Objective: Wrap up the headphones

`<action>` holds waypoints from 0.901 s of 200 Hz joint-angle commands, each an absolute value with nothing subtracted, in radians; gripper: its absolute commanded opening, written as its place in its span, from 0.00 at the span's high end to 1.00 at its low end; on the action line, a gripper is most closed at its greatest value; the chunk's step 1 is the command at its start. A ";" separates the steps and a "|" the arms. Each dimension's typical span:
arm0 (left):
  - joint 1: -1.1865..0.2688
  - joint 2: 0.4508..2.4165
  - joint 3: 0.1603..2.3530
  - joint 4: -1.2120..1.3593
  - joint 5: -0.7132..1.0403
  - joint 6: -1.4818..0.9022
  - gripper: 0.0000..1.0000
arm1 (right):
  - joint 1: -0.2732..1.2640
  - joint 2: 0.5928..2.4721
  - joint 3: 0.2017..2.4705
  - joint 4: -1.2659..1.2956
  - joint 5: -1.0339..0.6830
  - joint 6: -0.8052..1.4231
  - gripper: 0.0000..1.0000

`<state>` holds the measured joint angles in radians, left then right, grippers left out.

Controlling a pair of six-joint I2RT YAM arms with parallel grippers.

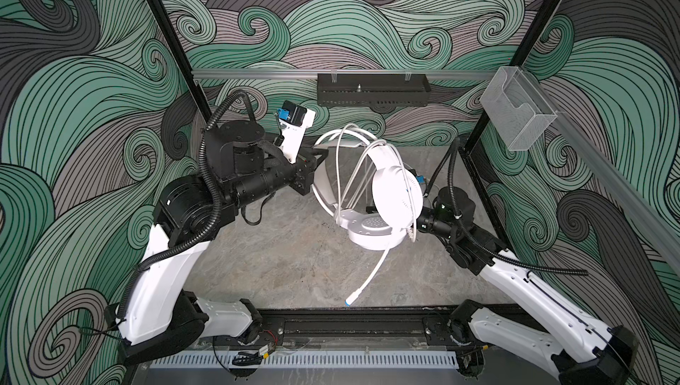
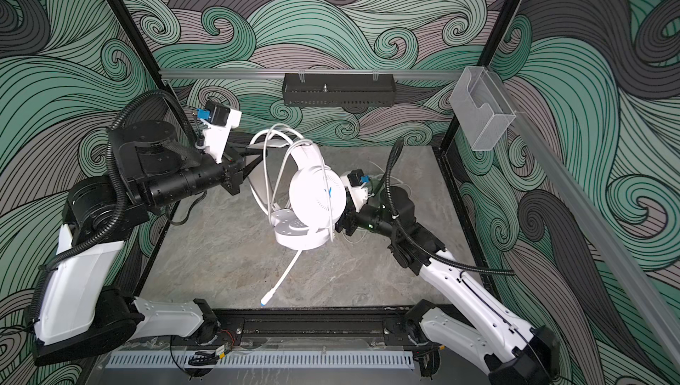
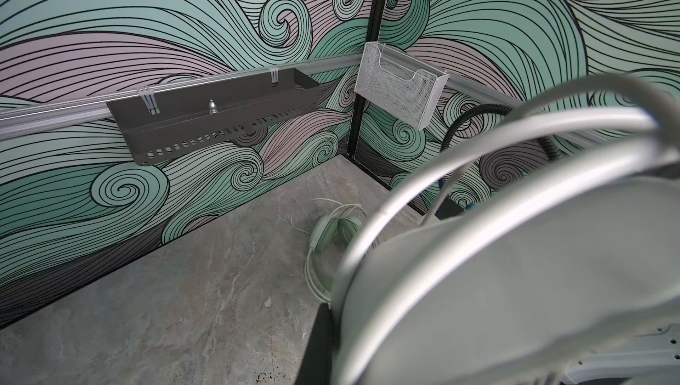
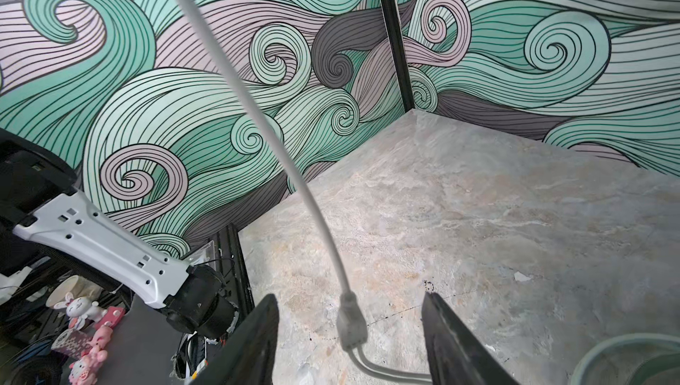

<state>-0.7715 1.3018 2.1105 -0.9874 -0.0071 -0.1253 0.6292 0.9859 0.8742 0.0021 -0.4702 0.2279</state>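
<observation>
Entry: white headset aloft mid-table, cable awaiting the right gripper.
In a top view, left gripper clenched on its headband. Left wrist: mint headset lying on the table. Right wrist: jaws released, cable running outward between them, untouched; right arm nearer.

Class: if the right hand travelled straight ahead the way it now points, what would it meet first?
Probably the white headphones' cable: its thick joint hangs between the open fingers of the right hand. Past it, only tabletop shows; depth is unclear.
</observation>
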 commanded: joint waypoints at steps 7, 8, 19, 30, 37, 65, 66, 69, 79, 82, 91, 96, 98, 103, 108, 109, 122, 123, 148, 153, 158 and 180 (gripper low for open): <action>-0.775 1.298 2.131 -0.921 0.012 -0.182 1.00 | 0.658 1.037 0.883 0.056 -0.469 0.220 0.37; -0.775 1.299 2.130 -0.922 0.012 -0.182 1.00 | 0.660 1.038 0.883 0.057 -0.469 0.221 0.37; -0.774 1.299 2.130 -0.922 0.011 -0.183 1.00 | 0.672 1.061 0.894 0.067 -0.470 0.221 0.36; -0.774 1.299 2.132 -0.922 0.010 -0.184 1.00 | 0.681 1.080 0.903 0.074 -0.474 0.230 0.36; -0.775 1.299 2.134 -0.922 0.009 -0.185 1.00 | 0.684 1.087 0.900 0.093 -0.479 0.247 0.37; -0.775 1.295 2.133 -0.926 0.003 -0.184 1.00 | 0.705 1.107 0.902 0.121 -0.485 0.262 0.36; -0.775 1.294 2.132 -0.926 0.004 -0.183 1.00 | 0.705 1.107 0.903 0.121 -0.485 0.262 0.36; -0.775 1.294 2.132 -0.926 0.004 -0.183 1.00 | 0.708 1.109 0.904 0.122 -0.486 0.264 0.36; -0.775 1.292 2.128 -0.927 0.004 -0.184 1.00 | 0.715 1.117 0.905 0.127 -0.484 0.265 0.36; -0.775 1.291 2.127 -0.926 0.004 -0.185 1.00 | 0.717 1.119 0.906 0.130 -0.483 0.265 0.36; -0.775 1.290 2.125 -0.927 0.003 -0.184 1.00 | 0.721 1.128 0.911 0.133 -0.485 0.264 0.36; -0.775 1.290 2.124 -0.927 0.002 -0.184 1.00 | 0.724 1.132 0.914 0.134 -0.483 0.263 0.36; -0.775 1.289 2.124 -0.927 0.002 -0.184 1.00 | 0.725 1.133 0.914 0.133 -0.482 0.262 0.36; -0.775 1.290 2.124 -0.927 0.002 -0.185 1.00 | 0.726 1.139 0.918 0.132 -0.480 0.261 0.36; -0.775 1.289 2.126 -0.927 0.002 -0.186 1.00 | 0.726 1.141 0.920 0.132 -0.480 0.259 0.36; -0.775 1.289 2.126 -0.927 0.002 -0.186 1.00 | 0.726 1.142 0.921 0.132 -0.479 0.258 0.36; -0.775 1.289 2.126 -0.924 0.000 -0.187 1.00 | 0.726 1.148 0.924 0.139 -0.479 0.257 0.36; -0.775 1.289 2.126 -0.923 0.000 -0.187 1.00 | 0.726 1.149 0.924 0.139 -0.479 0.256 0.36; -0.775 1.290 2.128 -0.916 0.002 -0.192 1.00 | 0.726 1.165 0.940 0.120 -0.471 0.242 0.37; -0.775 1.291 2.127 -0.914 0.002 -0.191 1.00 | 0.726 1.168 0.941 0.117 -0.470 0.240 0.39; -0.775 1.291 2.126 -0.912 0.004 -0.192 1.00 | 0.726 1.170 0.940 0.118 -0.471 0.235 0.43; -0.775 1.294 2.125 -0.905 0.002 -0.196 1.00 | 0.726 1.177 0.942 0.103 -0.489 0.224 0.72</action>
